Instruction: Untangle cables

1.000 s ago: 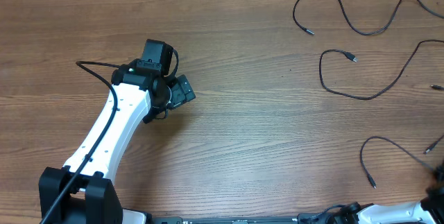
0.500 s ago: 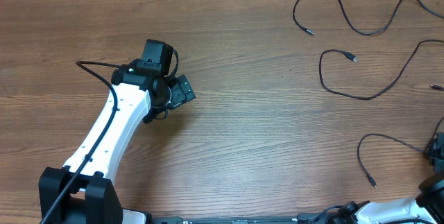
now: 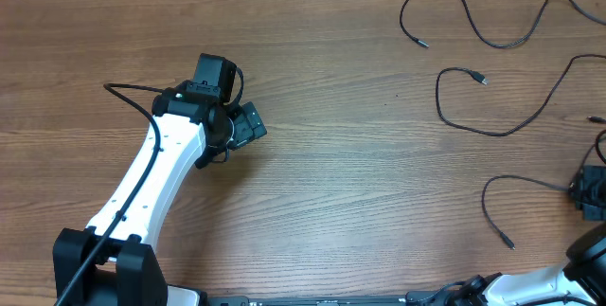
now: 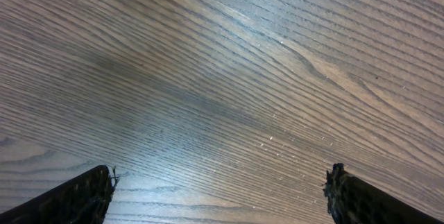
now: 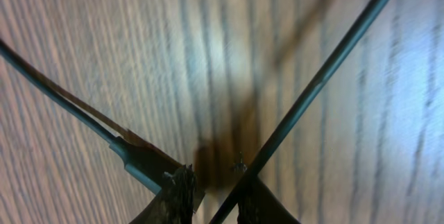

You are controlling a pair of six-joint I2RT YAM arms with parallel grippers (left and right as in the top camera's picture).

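- Table (image 3: 360,183): a wood-grain surface on which all the cables are laid, grouped along its right side.
- Upper cable (image 3: 502,46): a thin black cord seen from overhead, looped near the far right corner, with one plug end lying free on the table.
- Middle cable (image 3: 502,135): a second loose cord just below the upper one, curved into an open loop, with its small plug end pointing right.
- Lower cable (image 3: 485,204): a third cord arched near the right edge, one end free on the table and the other led up to the right gripper (image 3: 589,194).
- Left gripper (image 3: 248,124): held over bare table left of centre, well apart from every cable.
- Left gripper, wrist view (image 4: 218,200): the jaws are spread wide, and only wood grain is seen between them.
- Right gripper, wrist view (image 5: 216,196): the jaws are drawn close together just above the table.
- Crossing cable (image 5: 319,78): run diagonally from the upper right down into the narrow gap between the jaws, against the right-hand fingertip. Whether it is firmly pinched cannot be told.
- Second cable (image 5: 62,92): brought in from the left, with its thickened end beside the other fingertip.
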